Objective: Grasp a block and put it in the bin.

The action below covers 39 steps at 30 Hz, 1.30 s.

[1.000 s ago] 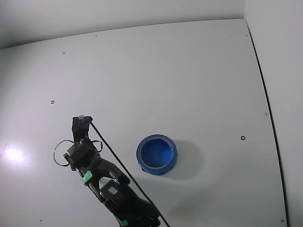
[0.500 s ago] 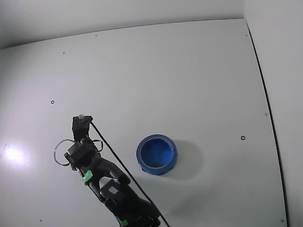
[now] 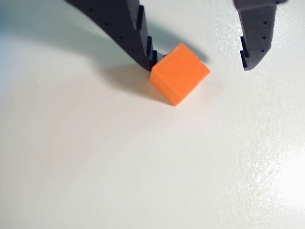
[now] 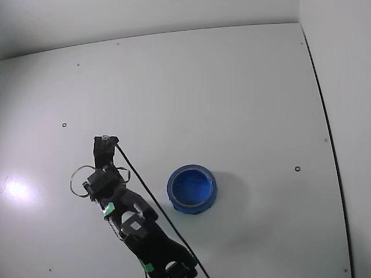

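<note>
In the wrist view a small orange-red block (image 3: 179,72) rests on the white table between the two dark fingers of my gripper (image 3: 199,64). The left finger (image 3: 136,33) touches the block's left corner. The right finger (image 3: 255,33) stands apart from it, with a clear gap. The gripper is open. In the fixed view the gripper (image 4: 104,152) is at the lower left and the arm hides the block. The bin (image 4: 192,189), a round blue bowl, sits on the table to the right of the arm, well apart from the gripper.
A black cable (image 4: 145,191) runs along the arm, passing between it and the bin. A table edge (image 4: 324,116) runs down the right side of the fixed view. Small dark holes (image 4: 297,169) dot the white tabletop.
The gripper end of the arm has shifted slightly right and up in the fixed view. The bin has not moved.
</note>
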Each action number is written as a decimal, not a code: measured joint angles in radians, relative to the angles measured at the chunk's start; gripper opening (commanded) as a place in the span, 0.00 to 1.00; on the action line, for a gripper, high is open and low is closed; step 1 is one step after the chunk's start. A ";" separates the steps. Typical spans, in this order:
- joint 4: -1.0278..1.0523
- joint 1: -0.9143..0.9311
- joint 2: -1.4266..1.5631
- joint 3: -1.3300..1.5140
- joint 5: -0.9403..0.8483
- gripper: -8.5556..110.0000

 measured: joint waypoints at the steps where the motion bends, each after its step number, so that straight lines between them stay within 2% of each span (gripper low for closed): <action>1: 0.000 0.005 0.000 0.000 0.000 0.29; 20: 0.000 0.006 -0.012 0.000 0.000 0.29; 39: 0.000 0.012 -0.014 0.000 -0.083 0.29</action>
